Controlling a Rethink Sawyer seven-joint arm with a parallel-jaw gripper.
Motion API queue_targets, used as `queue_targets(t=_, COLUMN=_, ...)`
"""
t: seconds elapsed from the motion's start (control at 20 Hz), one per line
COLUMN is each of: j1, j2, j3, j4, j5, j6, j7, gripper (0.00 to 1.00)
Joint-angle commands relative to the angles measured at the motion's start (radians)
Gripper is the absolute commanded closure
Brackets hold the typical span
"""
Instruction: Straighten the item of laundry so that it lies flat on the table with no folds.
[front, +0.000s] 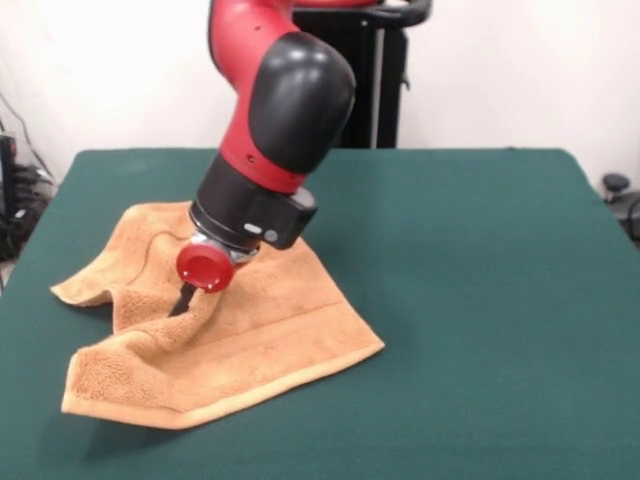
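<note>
The light orange-tan terry-cloth towel (250, 345) lies on the left half of the dark green felt-like worktop (480, 300), close to the near edge. Its nearest hem, with a woven band running along it, stretches from the near left corner out to a point at the right. The near left part is doubled over into a thick rolled fold, and behind that fold a flap sticks out toward the left edge of the worktop. The cloth is rumpled and ridged through the middle, flatter toward the right corner.

Above the middle of the towel, the red and black arm's dark end effector (183, 298) pokes down into a raised ridge of cloth, just beneath a round red knob (205, 267). Only a dark tip shows against the terry, so I cannot tell whether it is spread or pinching the cloth.

Farther back, the worktop lies bare to its far edge.
</note>
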Motion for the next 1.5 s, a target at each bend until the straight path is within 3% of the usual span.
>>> queue_targets(t=0.05, j1=0.071, j2=0.061, j3=0.110, j4=0.030, j5=0.099, j6=0.153, j7=0.220, gripper=0.00)
queue_targets(t=0.15, j1=0.049, j2=0.046, j3=0.123, j4=0.046, j5=0.072, j6=0.135, j7=0.199, gripper=0.00)
queue_targets(t=0.25, j1=-0.012, j2=0.010, j3=0.159, j4=0.085, j5=-0.024, j6=0.087, j7=0.177, gripper=0.00)
queue_targets(t=0.45, j1=-0.281, j2=-0.102, j3=0.276, j4=0.224, j5=-0.410, j6=-0.051, j7=0.107, gripper=0.00)
queue_targets(t=0.6, j1=-0.469, j2=-0.124, j3=0.301, j4=0.243, j5=-0.695, j6=-0.104, j7=0.027, gripper=0.00)
queue_targets(t=0.8, j1=-0.609, j2=-0.143, j3=0.301, j4=0.212, j5=-0.938, j6=-0.075, j7=-0.028, gripper=0.00)
queue_targets(t=1.0, j1=-0.616, j2=-0.131, j3=0.284, j4=0.178, j5=-1.027, j6=-0.064, j7=0.030, gripper=0.00)
queue_targets(t=1.5, j1=-0.575, j2=-0.159, j3=0.231, j4=0.163, j5=-1.051, j6=0.011, j7=0.067, gripper=0.00)
